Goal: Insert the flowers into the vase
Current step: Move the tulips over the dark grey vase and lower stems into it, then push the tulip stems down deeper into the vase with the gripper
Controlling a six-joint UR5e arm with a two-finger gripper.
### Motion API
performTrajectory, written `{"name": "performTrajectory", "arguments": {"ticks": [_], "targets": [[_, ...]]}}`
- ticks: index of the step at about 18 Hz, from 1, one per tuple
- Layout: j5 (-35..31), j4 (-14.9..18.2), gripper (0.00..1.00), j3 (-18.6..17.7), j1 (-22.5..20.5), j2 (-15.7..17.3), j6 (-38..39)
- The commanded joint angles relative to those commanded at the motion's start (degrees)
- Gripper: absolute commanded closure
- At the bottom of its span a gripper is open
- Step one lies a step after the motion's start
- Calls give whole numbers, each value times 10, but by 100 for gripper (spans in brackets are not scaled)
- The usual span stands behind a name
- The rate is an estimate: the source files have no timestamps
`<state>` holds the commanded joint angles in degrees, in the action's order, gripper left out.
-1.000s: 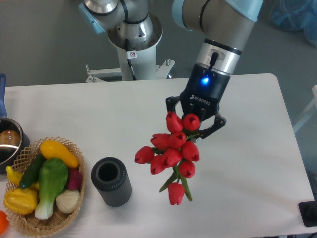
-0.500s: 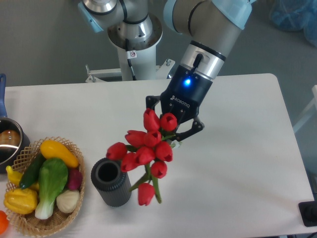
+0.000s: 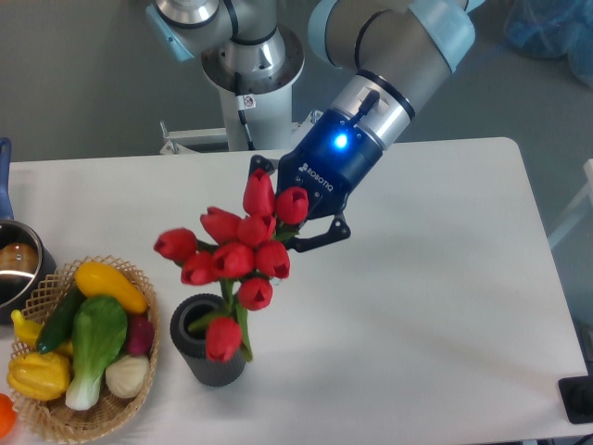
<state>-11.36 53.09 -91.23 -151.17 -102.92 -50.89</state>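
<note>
Holding the flowers [image 3: 233, 261] above the left half of the table [image 3: 445, 278], the gripper [image 3: 295, 215] is closed on the bunch, its dark fingers [image 3: 326, 236] flanking the upper blooms while the exact contact point on the stems is hidden behind the red heads. The bunch of red tulips hangs down and to the left from the gripper, with its green stems and leaves visible between the lower blooms. The lowest tulip head overlaps the front right part of the rim of the vase [image 3: 206, 350], and a green stem or leaf appears to reach into the round mouth; how deep it goes cannot be told. The vase, a dark grey ribbed cylinder, stands upright on the white table, just beside the wicker basket [image 3: 37, 417] to its left. The basket holds toy vegetables [image 3: 93, 338] in green, yellow and white. A steel pot [image 3: 17, 269] sits at the far left edge, behind the basket, with a blue handle partly in view above it. The arm [image 3: 389, 56] descends from the upper right, a blue light glowing on its wrist, and the robot base [image 3: 246, 65] stands behind the table.
</note>
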Motion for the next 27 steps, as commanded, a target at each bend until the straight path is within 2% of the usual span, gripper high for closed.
{"name": "performTrajectory", "arguments": {"ticks": [3, 5, 11, 19, 27], "targets": [[30, 0, 85, -4, 1, -2, 1], [53, 0, 85, -7, 5, -14, 1], [56, 0, 85, 1, 11, -23, -3], [58, -10, 85, 45, 28, -68, -5], [56, -13, 87, 49, 33, -78, -7]]}}
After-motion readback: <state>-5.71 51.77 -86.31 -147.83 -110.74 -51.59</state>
